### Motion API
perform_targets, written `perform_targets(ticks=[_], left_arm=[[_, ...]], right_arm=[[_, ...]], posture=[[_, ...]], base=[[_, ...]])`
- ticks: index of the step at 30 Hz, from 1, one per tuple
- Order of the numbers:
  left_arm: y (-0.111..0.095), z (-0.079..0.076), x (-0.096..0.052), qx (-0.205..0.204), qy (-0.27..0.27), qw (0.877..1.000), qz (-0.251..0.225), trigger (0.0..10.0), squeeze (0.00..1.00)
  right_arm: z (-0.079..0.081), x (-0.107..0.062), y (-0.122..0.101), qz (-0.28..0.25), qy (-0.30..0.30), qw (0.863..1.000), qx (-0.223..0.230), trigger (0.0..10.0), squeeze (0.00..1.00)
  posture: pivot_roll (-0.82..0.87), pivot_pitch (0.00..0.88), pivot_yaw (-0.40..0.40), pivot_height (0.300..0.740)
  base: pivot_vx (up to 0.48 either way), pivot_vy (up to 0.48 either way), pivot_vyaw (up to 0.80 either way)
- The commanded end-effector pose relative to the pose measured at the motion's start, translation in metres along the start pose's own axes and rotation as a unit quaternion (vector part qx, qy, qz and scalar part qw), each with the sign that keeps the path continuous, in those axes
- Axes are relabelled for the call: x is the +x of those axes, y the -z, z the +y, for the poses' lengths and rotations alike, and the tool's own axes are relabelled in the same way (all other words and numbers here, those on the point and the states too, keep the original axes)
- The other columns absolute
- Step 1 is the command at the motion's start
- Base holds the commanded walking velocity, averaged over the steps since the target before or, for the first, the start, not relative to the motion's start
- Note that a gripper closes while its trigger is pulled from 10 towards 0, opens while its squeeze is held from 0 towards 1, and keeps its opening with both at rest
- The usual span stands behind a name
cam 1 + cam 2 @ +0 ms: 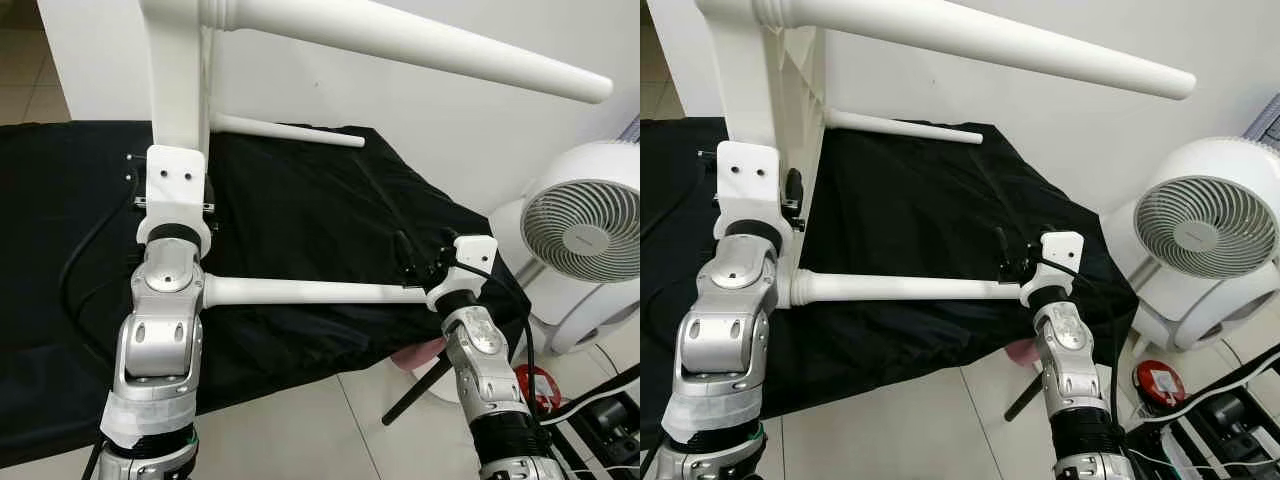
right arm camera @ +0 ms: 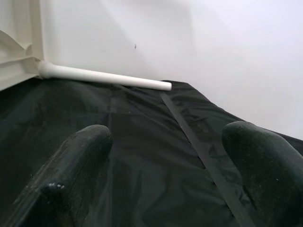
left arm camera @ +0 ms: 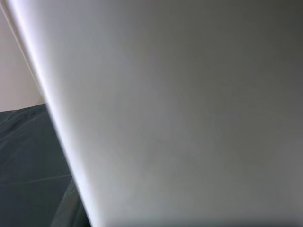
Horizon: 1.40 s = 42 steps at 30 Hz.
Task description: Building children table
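Note:
A white children's table lies on its side on the black cloth (image 1: 300, 200), its top panel (image 1: 180, 80) standing upright at the left. One leg (image 1: 420, 45) juts out high to the right. A second leg (image 1: 290, 130) rests on the cloth at the back, also seen in the right wrist view (image 2: 104, 76). The near leg (image 1: 310, 292) runs level from the panel toward my right arm. My left gripper (image 1: 790, 190) is pressed against the panel's edge, its fingers hidden behind the wrist plate. My right gripper (image 1: 425, 252) hovers open just above the near leg's tip; nothing lies between its fingers (image 2: 80, 156).
A white round fan (image 1: 585, 230) stands on the floor at the right, close to the cloth's corner. Below it are cables, a red object (image 1: 540, 385) and a black slanted rod (image 1: 415, 390). A white wall rises behind the table.

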<state>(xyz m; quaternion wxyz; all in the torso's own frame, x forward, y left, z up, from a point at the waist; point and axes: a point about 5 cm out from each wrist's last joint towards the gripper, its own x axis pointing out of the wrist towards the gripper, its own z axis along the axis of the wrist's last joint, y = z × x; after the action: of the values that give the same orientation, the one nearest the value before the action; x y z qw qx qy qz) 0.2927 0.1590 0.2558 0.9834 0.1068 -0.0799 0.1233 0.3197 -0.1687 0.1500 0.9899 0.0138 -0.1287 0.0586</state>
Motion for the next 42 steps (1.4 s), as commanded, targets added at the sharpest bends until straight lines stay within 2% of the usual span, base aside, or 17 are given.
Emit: perform_targets(ticks=[1, 9, 12, 17, 18, 20, 27, 33, 40, 41, 42], left_arm=[[-0.028, 0.051, -0.009, 0.013, -0.203, 0.977, -0.067, 0.0, 0.0], [-0.034, 0.06, -0.019, 0.015, -0.232, 0.969, -0.08, 0.0, 0.0], [-0.034, 0.071, -0.021, 0.03, -0.255, 0.963, -0.079, 0.0, 0.0], [-0.034, 0.077, -0.022, 0.041, -0.264, 0.96, -0.078, 0.0, 0.0], [-0.033, 0.087, -0.024, 0.051, -0.283, 0.955, -0.073, 0.0, 0.0], [-0.033, 0.092, -0.025, 0.057, -0.296, 0.951, -0.071, 0.0, 0.0], [-0.033, 0.098, -0.026, 0.064, -0.31, 0.946, -0.072, 0.0, 0.0], [-0.034, 0.113, -0.026, 0.084, -0.329, 0.938, -0.076, 0.0, 0.0], [-0.033, 0.109, -0.024, 0.09, -0.318, 0.941, -0.075, 0.0, 0.0], [-0.032, 0.104, -0.021, 0.088, -0.299, 0.948, -0.071, 0.0, 0.0], [-0.032, 0.104, -0.021, 0.088, -0.299, 0.948, -0.071, 0.0, 0.0]], right_arm=[[-0.005, 0.001, 0.0, -0.001, 0.001, 1.0, -0.006, 10.0, 0.0], [-0.008, 0.001, 0.001, 0.004, -0.002, 1.0, -0.011, 10.0, 0.0], [-0.009, 0.002, 0.002, 0.007, -0.004, 1.0, -0.013, 10.0, 0.0], [-0.009, 0.002, 0.002, 0.008, -0.005, 1.0, -0.012, 10.0, 0.0], [-0.008, 0.003, 0.002, 0.008, -0.008, 1.0, -0.013, 10.0, 0.0], [-0.008, 0.004, 0.002, 0.009, -0.009, 1.0, -0.013, 10.0, 0.0], [-0.009, 0.004, 0.002, 0.009, -0.009, 1.0, -0.014, 10.0, 0.0], [-0.01, 0.004, 0.003, 0.01, -0.007, 1.0, -0.015, 10.0, 0.0], [-0.011, 0.002, 0.005, 0.012, -0.004, 1.0, -0.015, 10.0, 0.0], [-0.011, 0.002, 0.005, 0.012, -0.003, 1.0, -0.015, 10.0, 0.0], [-0.011, 0.002, 0.005, 0.012, -0.003, 1.0, -0.015, 10.0, 0.0]], posture=[[0.03, 0.0, -0.162, 0.74], [0.03, 0.0, -0.176, 0.74], [0.04, 0.0, -0.187, 0.74], [0.04, 0.0, -0.19, 0.74], [0.04, 0.0, -0.194, 0.74], [0.04, 0.0, -0.195, 0.74], [0.04, 0.0, -0.195, 0.74], [0.03, 0.0, -0.188, 0.74], [0.03, 0.0, -0.179, 0.74], [0.03, 0.0, -0.177, 0.74], [0.03, 0.0, -0.177, 0.74]], base=[[0.0, 0.0, 0.0], [0.0, 0.0, 0.0], [0.0, 0.0, 0.0], [0.0, 0.0, 0.0], [0.0, 0.0, 0.0], [0.0, 0.0, 0.0], [0.0, 0.0, 0.0], [0.0, 0.0, 0.0], [0.0, 0.0, 0.0], [0.0, 0.0, 0.0], [0.0, 0.0, 0.0]])
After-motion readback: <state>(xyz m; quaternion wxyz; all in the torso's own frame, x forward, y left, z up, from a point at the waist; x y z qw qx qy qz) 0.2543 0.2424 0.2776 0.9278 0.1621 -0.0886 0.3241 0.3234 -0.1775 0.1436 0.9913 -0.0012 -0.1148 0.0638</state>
